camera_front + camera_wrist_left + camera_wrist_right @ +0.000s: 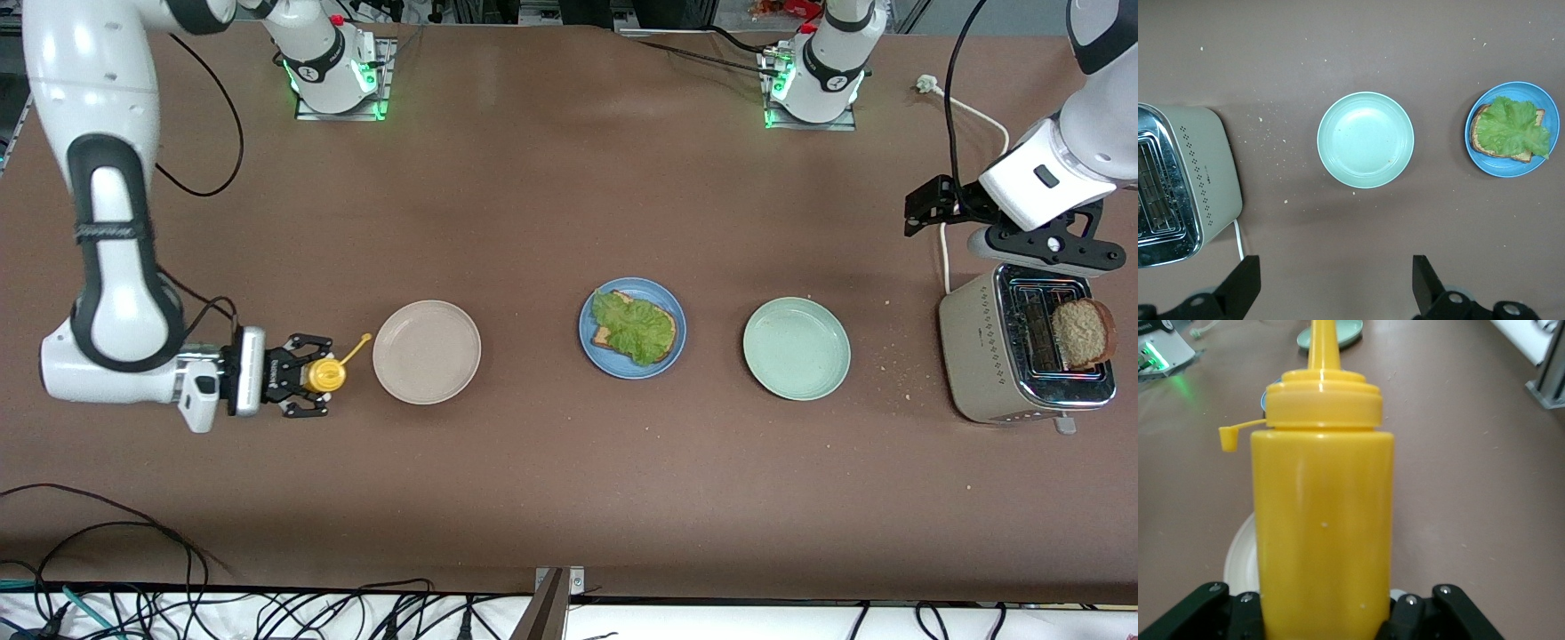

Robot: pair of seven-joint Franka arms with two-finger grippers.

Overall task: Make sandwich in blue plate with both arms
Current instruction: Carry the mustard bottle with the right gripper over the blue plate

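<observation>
Front view: gripping the yellow squeeze bottle [322, 374] with the right gripper [307, 375], fingers clenched on its body, at the right arm's end of the table, just beside the beige plate [427, 352]. Pointing the bottle's nozzle up, so holding it roughly upright. Sitting in the middle of the table, the blue plate [632, 327], carrying one toasted slice with a lettuce leaf [629, 326] on top; well apart from the bottle, with the beige plate between. Hanging over the toaster [1024, 356], the left gripper [1049, 244]; a second bread slice [1082, 333] standing up in the slot under it.

Left wrist view: showing the left gripper's fingers [1241, 283] released and wide, holding nothing. Lying between toaster and blue plate, the pale green plate [1365, 140].

Right wrist view: filling the picture with the upright-looking bottle, the dark fingers [1238, 607] clamped low on it, cap hanging off on its strap.

Probably needing next: carrying the bottle over the beige plate toward the lettuce.
</observation>
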